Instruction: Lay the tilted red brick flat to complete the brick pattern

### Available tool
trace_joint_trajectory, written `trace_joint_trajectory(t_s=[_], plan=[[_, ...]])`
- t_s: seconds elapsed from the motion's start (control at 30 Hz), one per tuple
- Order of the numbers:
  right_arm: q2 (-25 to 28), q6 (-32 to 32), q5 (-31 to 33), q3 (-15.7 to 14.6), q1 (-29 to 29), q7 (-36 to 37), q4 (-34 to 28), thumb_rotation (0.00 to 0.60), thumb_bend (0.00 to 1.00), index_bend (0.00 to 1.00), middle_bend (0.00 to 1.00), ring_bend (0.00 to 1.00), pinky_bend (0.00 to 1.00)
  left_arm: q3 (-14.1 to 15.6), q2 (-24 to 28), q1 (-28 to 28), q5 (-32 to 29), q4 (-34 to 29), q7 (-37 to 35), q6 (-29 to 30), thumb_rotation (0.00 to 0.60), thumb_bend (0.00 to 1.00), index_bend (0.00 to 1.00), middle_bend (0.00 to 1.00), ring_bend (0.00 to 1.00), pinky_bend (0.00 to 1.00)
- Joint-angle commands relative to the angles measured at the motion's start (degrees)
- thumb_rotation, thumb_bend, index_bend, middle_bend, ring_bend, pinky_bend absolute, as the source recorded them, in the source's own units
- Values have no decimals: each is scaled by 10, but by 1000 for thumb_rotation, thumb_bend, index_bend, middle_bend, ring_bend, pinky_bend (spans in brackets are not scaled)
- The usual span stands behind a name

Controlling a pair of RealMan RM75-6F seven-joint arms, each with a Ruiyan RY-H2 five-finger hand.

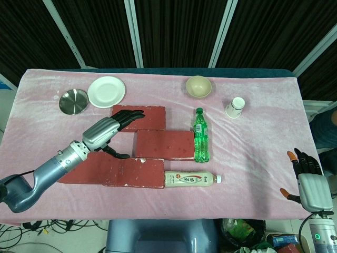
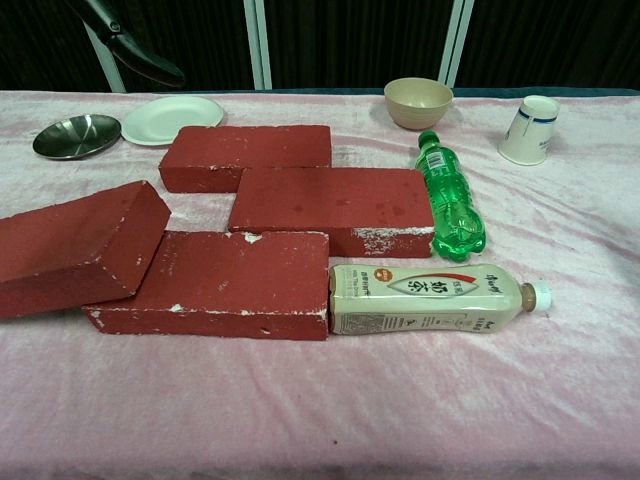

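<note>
Because the tilted red brick [image 2: 75, 245] is a rigid, heavy clay block with a rough, chipped face, you can expect it to grip well but drop hard if you let it fall, so take it by its long edges near the raised end and ease it down. It leans on the left end of the front flat red brick [image 2: 225, 283], its right end lifted onto that brick. Behind that front brick lie the middle red brick [image 2: 330, 205] and the back red brick [image 2: 245, 155]. Your left robot hand [image 1: 108, 132] reaches in from the left over the bricks, fingers spread apart and holding nothing, fingertips above the back brick. Your right robot hand [image 1: 310, 182] sits well to the right at the table [image 2: 560, 400] edge, fingers apart, empty
</note>
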Motion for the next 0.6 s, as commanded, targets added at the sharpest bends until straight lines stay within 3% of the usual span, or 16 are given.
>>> trace_joint_trajectory(t_s=[0.03,0.6], plan=[[0,0,0,0,0,1,0,600,38,0,0,0,78,2,-3,-1,-4,2,2,4,600,81,0,0,0,0],[2,-2,-4,-3,1,4,0,600,38,0,0,0,78,20,23,27,-21,-19,63,40,600,81,0,0,0,0]])
